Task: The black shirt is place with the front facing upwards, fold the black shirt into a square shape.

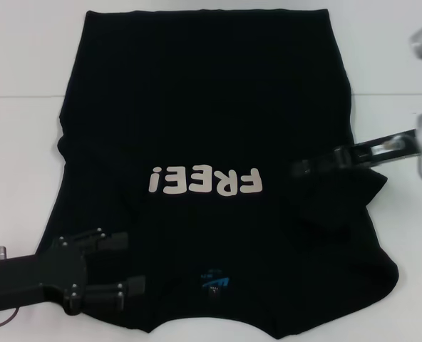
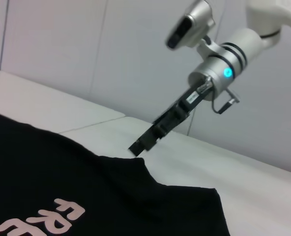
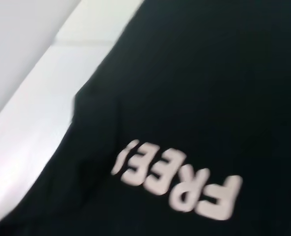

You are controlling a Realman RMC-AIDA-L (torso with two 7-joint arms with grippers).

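Black cloth fills most of the white surface (image 1: 26, 64): the black shirt (image 1: 211, 107) lies spread out front side up, reaching from the far edge of the surface to the near edge. Its white "FREE!" lettering (image 1: 205, 181) sits near the middle of the cloth and reads upside down in the head view. A small blue logo (image 1: 212, 281) shows on the cloth closer to the near edge. The shirt's right sleeve is folded inward over the body, making a raised, rumpled flap near the right edge of the surface.

The left hand (image 1: 122, 266) is at the near left corner, low over the shirt's near left part. Its two black fingers (image 1: 110, 241) point toward the middle of the cloth and stand apart, with black cloth showing between them. Whether they touch the cloth cannot be told.

The right hand (image 1: 304, 168) reaches in from the right edge of the surface, its tip at the folded sleeve. In the left wrist view the right hand's tip (image 2: 137, 147) meets a raised peak of the black cloth, and its fingers are partly open there. The right wrist view shows only the shirt and its lettering on the white surface.
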